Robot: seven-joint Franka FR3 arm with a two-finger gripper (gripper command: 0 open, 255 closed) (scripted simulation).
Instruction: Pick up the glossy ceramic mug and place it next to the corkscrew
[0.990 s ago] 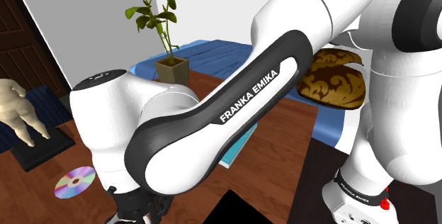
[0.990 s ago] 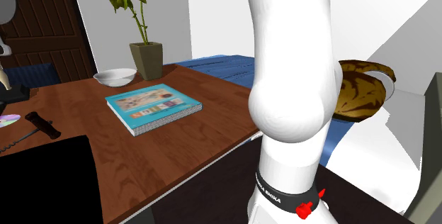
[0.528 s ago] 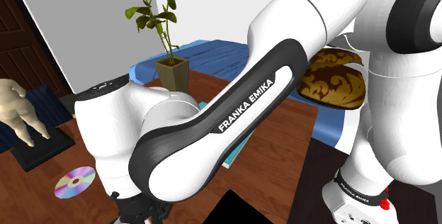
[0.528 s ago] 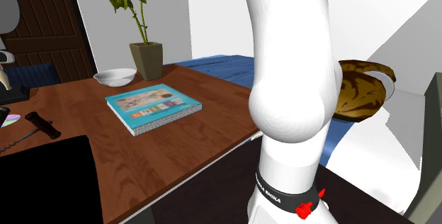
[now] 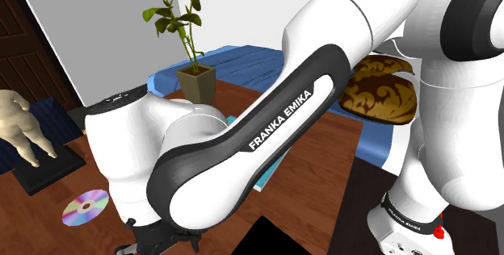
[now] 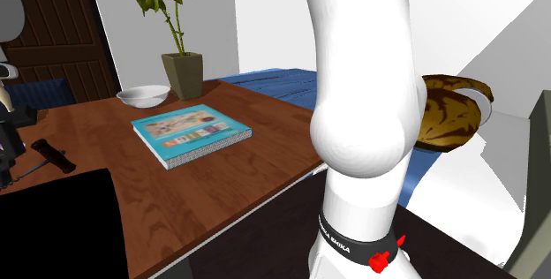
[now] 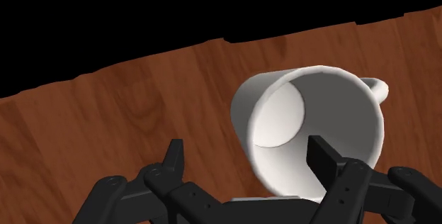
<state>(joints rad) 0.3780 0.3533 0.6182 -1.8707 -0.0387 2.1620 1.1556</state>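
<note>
**Current step: release of the mug. The mug has been carried over and set down by the corkscrew.**

1. Mug position. The white mug [image 7: 297, 109] stands upright on the wooden counter [image 7: 142, 116]. It is near one counter edge, beyond which there is a black area. Which edge this is cannot be determined. The mug's handle points away from the hand.

2. Hand state. The hand [image 7: 248, 152] is directly above the mug with its two fingers apart. One finger is outside the mug wall. The other is in line with the mug's opening, so the wall on the side opposite the handle lies between them. No contact is visible, so the mug is not held.

3. Target. In the second exterior view, the corkscrew [image 6: 55, 156] lies flat on bare wood towards the counter's left end, apart from the book [image 6: 190, 134].

**Next move (judgement).**
- Raise the open hand until the fingers are clear of the mug.
- Keep the fingers open while backing away.
- A glossy wall may slip, so confirm a firm grip before lifting.
- Leave the mug where it is, beside the corkscrew.
</note>
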